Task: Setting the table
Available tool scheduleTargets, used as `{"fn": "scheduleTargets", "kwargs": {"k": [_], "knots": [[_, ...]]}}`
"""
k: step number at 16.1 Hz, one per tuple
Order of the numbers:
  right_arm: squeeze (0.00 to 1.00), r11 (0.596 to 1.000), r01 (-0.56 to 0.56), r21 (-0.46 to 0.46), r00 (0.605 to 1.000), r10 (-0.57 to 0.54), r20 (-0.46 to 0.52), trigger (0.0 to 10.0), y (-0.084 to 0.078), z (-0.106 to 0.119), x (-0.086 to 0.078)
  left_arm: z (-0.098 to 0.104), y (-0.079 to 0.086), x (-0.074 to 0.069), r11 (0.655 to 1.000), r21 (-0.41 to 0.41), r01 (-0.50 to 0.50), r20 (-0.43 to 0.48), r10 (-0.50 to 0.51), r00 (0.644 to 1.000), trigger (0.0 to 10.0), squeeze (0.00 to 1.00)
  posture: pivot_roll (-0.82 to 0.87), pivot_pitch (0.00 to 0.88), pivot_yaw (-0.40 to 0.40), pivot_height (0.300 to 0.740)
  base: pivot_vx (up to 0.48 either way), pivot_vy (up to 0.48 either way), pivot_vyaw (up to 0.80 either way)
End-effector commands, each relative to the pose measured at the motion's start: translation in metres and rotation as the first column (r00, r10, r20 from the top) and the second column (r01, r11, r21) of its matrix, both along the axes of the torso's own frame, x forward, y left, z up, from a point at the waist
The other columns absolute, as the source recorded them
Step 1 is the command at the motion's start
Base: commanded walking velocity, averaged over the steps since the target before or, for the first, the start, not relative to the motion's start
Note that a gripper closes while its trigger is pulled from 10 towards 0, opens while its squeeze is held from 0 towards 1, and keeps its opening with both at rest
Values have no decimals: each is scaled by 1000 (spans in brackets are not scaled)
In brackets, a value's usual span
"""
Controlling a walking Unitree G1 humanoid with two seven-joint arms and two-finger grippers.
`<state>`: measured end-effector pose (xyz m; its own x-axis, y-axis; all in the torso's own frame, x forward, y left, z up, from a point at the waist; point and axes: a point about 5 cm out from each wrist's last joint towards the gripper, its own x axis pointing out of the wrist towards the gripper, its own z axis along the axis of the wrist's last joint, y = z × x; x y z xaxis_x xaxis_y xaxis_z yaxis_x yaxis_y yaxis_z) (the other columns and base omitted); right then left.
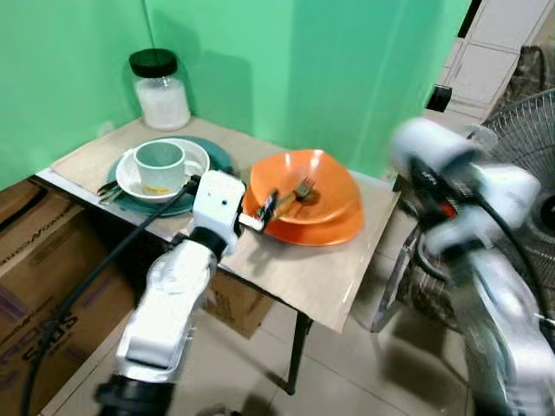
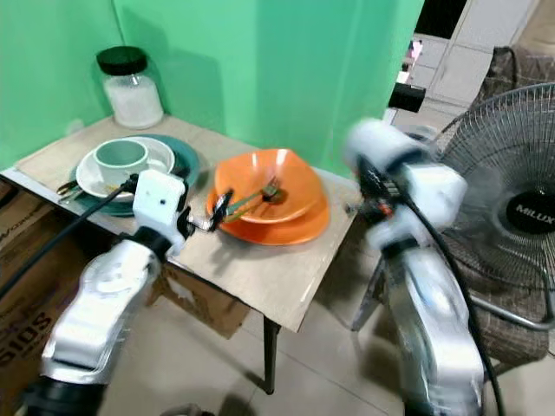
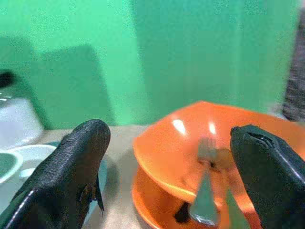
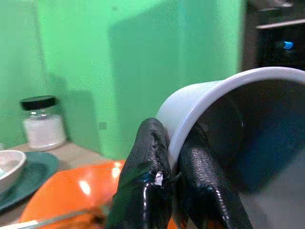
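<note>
**Cup held off the table's right end, fork in the orange bowl**

Small table (image 1: 312, 277) against a green wall, its far left corner taken by a jar (image 1: 159, 89) with a black lid and white contents.

Near the left edge: a teal plate (image 1: 215, 156) carrying a white bowl (image 1: 192, 154), with a pale green mug (image 1: 159, 165) standing upright inside that bowl. Cutlery ends (image 1: 109, 189) poking out at the plate's left rim, too small to tell apart.

Toward the middle and the right edge: an orange bowl (image 1: 325, 178) stacked on an orange plate (image 1: 329, 232). Fork (image 1: 299, 191) lying inside the bowl, tines toward the bowl's middle, handle slanting out over the near rim.

Left gripper (image 1: 264, 210) at the orange bowl's near rim, just beside the fork handle. Fingers (image 3: 71, 167) spread wide apart in the left wrist view, nothing between them, with the fork (image 3: 205, 191) and bowl (image 3: 190, 129) lying ahead in the gap.

Right gripper (image 4: 174, 191) raised beyond the table's right edge, blurred in the head views. Fingers (image 4: 143, 186) pinched tight on the rim of a pale cup (image 4: 214, 124), one finger outside the wall and one inside, the cup tilted with its dark teal inside facing the camera.

Standing fan (image 2: 512, 199) on the floor to the right. Cardboard boxes (image 1: 35, 260) under the table's left side.
</note>
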<state>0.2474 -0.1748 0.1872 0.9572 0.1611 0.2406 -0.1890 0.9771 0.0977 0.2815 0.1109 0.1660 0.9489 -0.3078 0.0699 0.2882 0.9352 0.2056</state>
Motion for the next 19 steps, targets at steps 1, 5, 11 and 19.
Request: {"fn": "scheduleTargets", "kwargs": {"k": [1,5,11,19], "knots": [[0,1000,20,-8,1000,-20,8,10000,3,5,-7,2,1,0,999,-21,-49,29,49,998,10000,0,13,0,-20,740,0,0,0],[0,992,123,-38,987,-126,-98,10000,0,-10,-29,6,7,-5,990,-26,-139,47,140,989,10000,0,1,0,-22,740,0,0,-583],[0,952,296,-82,926,-306,-220,10000,-22,-35,-33,-9,18,-17,999,21,-24,-34,25,999,10000,0,2,0,-28,740,0,0,-800],[0,948,287,-139,905,-316,-285,10000,-14,-55,-38,-15,22,-22,997,-1,-75,-38,75,996,10000,0,1,0,-17,740,0,0,-800]]}}
